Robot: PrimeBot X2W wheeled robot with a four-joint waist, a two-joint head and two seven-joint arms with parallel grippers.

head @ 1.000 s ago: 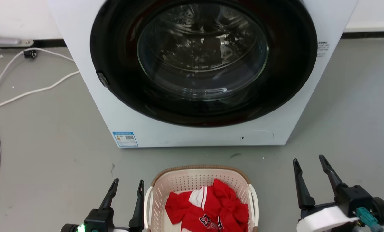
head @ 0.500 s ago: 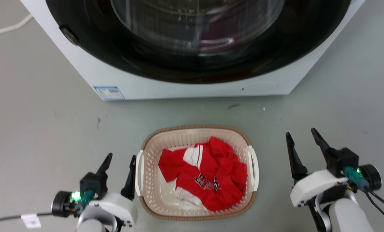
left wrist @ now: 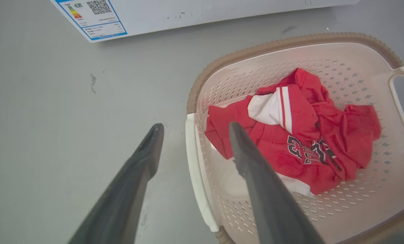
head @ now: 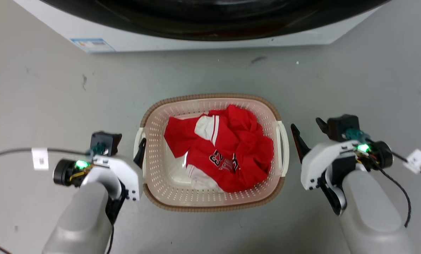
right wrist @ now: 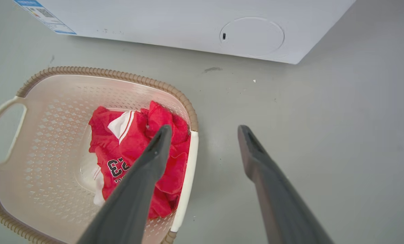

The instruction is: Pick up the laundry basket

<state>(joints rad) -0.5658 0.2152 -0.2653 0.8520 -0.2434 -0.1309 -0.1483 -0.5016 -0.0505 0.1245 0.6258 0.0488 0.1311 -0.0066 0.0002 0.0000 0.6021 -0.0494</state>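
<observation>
laundry basket (head: 210,96) on the floor (head: 37,88) by the washer (head: 182,45)
left gripper (left wrist: 195,126) and right gripper (right wrist: 205,128) are both wide open, holding nothing, one finger on each side of a white handle (left wrist: 192,162). a red shirt (head: 231,148) lies inside.

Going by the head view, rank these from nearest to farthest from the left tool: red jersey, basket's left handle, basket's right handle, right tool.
1. The basket's left handle: right at the left tool, between its open fingers.
2. The red jersey: heaped inside the laundry basket, around its middle.
3. The basket's right handle: on the basket's opposite side.
4. The right tool: just beyond that handle, open.
</observation>
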